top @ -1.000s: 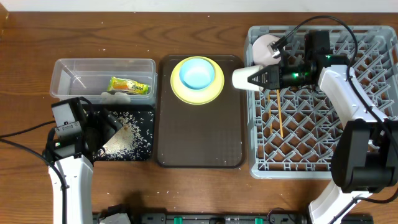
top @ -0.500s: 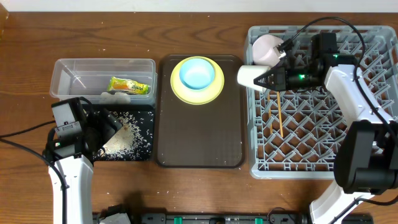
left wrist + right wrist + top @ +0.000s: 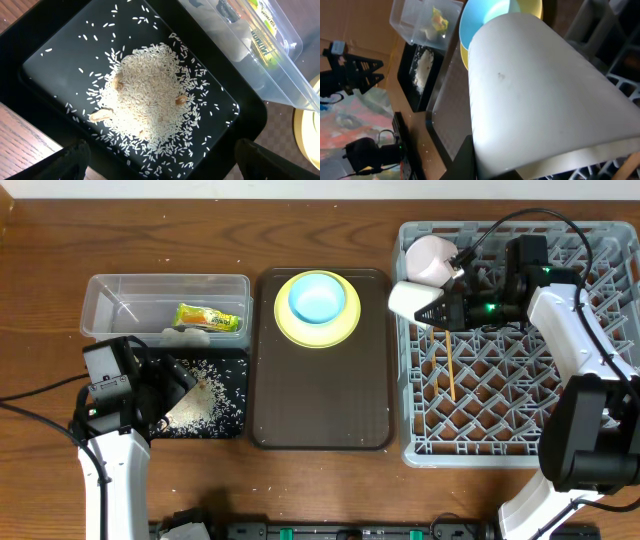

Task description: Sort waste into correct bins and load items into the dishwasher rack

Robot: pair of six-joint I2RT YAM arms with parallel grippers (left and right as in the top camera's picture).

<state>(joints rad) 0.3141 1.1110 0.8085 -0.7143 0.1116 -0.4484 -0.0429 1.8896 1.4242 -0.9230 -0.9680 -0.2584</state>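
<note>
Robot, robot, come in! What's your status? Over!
Right gripper shut on white cup, at edge of dishwasher rack. Left gripper open over rice tray. Pinkish bowl close by.

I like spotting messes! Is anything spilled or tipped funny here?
Nothing looks spilled: the rice is all inside the black tray. The one funny thing is the white cup, held lying on its side by the right gripper over the left edge of the rack.
</note>
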